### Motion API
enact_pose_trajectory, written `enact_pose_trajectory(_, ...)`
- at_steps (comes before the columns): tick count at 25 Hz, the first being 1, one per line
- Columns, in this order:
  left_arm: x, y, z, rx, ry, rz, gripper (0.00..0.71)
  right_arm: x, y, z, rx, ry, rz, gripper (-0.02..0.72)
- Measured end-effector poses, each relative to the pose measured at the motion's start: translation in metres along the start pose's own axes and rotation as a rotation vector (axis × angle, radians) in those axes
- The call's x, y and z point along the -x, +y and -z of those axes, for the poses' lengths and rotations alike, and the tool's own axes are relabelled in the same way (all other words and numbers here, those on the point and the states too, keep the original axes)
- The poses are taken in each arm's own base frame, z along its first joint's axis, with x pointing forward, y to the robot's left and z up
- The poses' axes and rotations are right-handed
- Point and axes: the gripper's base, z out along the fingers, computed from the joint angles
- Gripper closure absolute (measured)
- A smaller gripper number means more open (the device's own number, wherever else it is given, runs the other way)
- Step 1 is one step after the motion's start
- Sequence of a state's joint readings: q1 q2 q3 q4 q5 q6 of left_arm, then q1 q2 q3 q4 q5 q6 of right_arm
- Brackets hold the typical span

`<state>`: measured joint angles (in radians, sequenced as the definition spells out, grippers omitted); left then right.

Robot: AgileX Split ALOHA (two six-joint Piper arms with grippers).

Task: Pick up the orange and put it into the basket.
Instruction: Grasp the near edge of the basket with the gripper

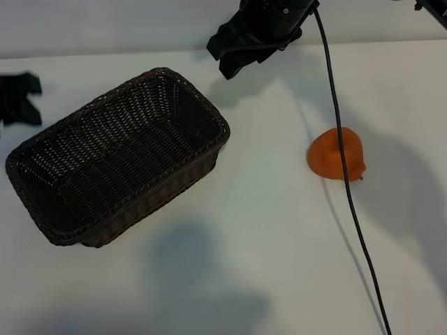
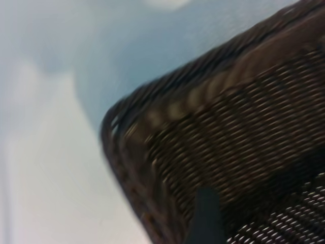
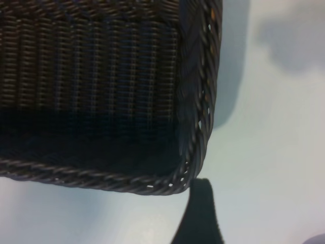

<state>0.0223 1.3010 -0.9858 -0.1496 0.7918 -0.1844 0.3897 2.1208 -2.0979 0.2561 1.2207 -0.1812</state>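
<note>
The orange (image 1: 325, 158) lies on the white table at the right, with nothing holding it. The dark brown wicker basket (image 1: 193, 91) sits left of centre, set at a slant, and nothing shows inside it. My right gripper (image 1: 225, 60) hangs open above the table just beyond the basket's far right corner, well away from the orange. In the right wrist view one dark finger (image 3: 199, 218) shows next to the basket's braided rim (image 3: 101, 181). My left gripper (image 1: 26, 98) stands open at the left edge, near the basket's left end. Its wrist view shows one finger (image 2: 205, 219) over the basket's corner (image 2: 167, 108).
A thin black cable (image 1: 357, 225) hangs from the right arm and runs down across the orange toward the front edge. Bare white table (image 1: 265, 230) lies between basket and orange and along the front.
</note>
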Motion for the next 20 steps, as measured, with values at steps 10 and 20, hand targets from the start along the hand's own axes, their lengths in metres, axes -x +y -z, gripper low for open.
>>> enact_pose_trajectory(10, -0.048, 0.021, -0.012, 0.064, 0.01, 0.127, 0.122, -0.001, -0.004, -0.002, -0.041, 0.012, 0.014, 0.144)
enact_pose_trajectory(20, -0.069, 0.034, -0.028, 0.125, 0.027, 0.188, 0.122, -0.001, -0.006, -0.006, -0.05, 0.022, 0.016, 0.144)
